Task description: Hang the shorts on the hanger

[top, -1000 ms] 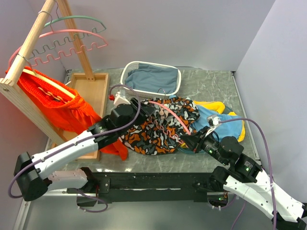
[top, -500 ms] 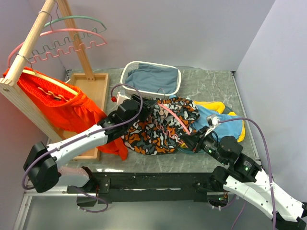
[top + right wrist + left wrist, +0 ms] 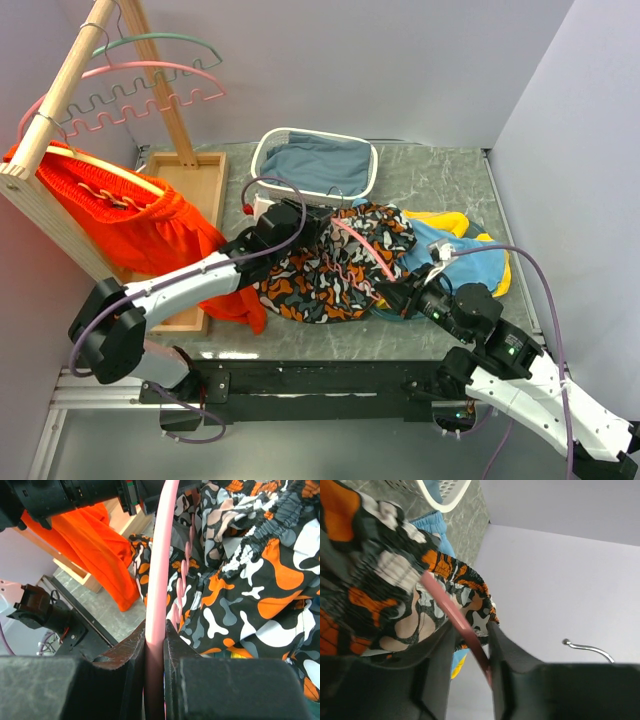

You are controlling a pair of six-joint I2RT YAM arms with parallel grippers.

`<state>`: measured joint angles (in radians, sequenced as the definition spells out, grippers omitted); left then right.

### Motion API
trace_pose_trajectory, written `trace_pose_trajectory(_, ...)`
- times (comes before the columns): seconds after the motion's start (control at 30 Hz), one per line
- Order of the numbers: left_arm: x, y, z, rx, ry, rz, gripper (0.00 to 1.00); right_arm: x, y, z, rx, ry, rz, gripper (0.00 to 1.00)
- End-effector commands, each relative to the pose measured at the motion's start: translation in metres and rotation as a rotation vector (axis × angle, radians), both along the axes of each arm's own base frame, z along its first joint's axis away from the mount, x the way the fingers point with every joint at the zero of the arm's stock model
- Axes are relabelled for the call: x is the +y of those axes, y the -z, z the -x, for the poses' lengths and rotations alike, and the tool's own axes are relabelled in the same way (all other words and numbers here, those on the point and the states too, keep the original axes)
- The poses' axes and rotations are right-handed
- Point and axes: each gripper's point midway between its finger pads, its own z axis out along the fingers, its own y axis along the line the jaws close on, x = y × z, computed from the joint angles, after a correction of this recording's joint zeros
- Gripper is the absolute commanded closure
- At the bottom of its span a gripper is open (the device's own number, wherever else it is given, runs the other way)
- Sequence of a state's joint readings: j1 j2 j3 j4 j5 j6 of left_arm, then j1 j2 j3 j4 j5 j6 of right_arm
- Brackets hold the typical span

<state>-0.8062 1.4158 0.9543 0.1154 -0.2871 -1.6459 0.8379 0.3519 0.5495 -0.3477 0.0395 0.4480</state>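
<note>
Clamping hanger [image 3: 360,245]: left gripper [image 3: 318,222], right gripper [image 3: 388,292] | shorts [image 3: 320,275] bunched against it | basket [image 3: 300,131] behind

Left arm [image 3: 175,292] and right arm [image 3: 530,380]: white shells, black joints, black fingers [image 3: 100,680], seemingly purple-grey cables [image 3: 545,290].

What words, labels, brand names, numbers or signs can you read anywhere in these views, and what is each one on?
None: no readable text shows in any view.
The shorts carry only orange, white and grey blobs, no lettering.
The pink hanger and the white basket are unmarked.
Small coloured marks on the left arm are too small to read.
</note>
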Motion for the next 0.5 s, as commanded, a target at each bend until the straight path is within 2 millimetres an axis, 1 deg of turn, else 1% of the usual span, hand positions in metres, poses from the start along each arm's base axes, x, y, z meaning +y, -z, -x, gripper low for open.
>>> trace_pose_trajectory(0.0, -0.01, -0.031, -0.006, -0.054, 0.002, 0.088, 0.69, 0.003, -0.035, -0.005, -0.103, 0.007, -0.087, 1.0)
trace_pose_trajectory(0.03, -0.01, -0.031, -0.006, -0.054, 0.0, 0.083, 0.73, 0.002, -0.034, -0.005, -0.098, 0.008, -0.084, 1.0)
trace_pose_trajectory(0.07, -0.009, -0.031, -0.007, -0.056, -0.005, 0.08, 0.84, 0.0, -0.034, -0.006, -0.098, 0.02, -0.079, 1.0)
trace_pose_trajectory(0.17, -0.008, -0.03, -0.007, -0.064, -0.005, 0.064, 0.99, -0.003, -0.036, -0.007, -0.082, 0.041, -0.074, 1.0)
trace_pose_trajectory(0.2, -0.008, -0.029, -0.008, -0.067, -0.008, 0.06, 0.99, -0.004, -0.04, -0.007, -0.077, 0.045, -0.082, 0.96)
trace_pose_trajectory(0.23, -0.008, -0.028, -0.006, -0.068, -0.004, 0.054, 0.99, -0.005, -0.039, -0.006, -0.061, 0.049, -0.074, 0.77)
trace_pose_trajectory(0.27, -0.007, -0.029, -0.007, -0.071, -0.007, 0.055, 0.99, -0.007, -0.041, -0.006, -0.053, 0.055, -0.076, 0.67)
trace_pose_trajectory(0.3, -0.007, -0.025, -0.005, -0.069, -0.003, 0.05, 0.99, -0.008, -0.049, -0.005, -0.044, 0.068, -0.093, 0.5)
trace_pose_trajectory(0.33, -0.006, -0.027, -0.005, -0.079, -0.003, 0.052, 0.99, -0.011, -0.048, -0.004, -0.024, 0.077, -0.082, 0.45)
trace_pose_trajectory(0.37, -0.006, -0.026, -0.005, -0.08, -0.003, 0.048, 0.99, -0.014, -0.053, -0.004, -0.02, 0.086, -0.087, 0.41)
trace_pose_trajectory(0.4, -0.004, -0.024, -0.003, -0.08, -0.004, 0.045, 0.99, -0.018, -0.065, -0.004, -0.018, 0.108, -0.113, 0.35)
trace_pose_trajectory(0.43, -0.003, -0.026, -0.004, -0.088, -0.009, 0.046, 0.99, -0.022, -0.065, -0.003, -0.001, 0.122, -0.106, 0.32)
trace_pose_trajectory(0.47, -0.002, -0.028, -0.002, -0.095, -0.007, 0.049, 0.99, -0.025, -0.071, -0.002, 0.003, 0.137, -0.116, 0.3)
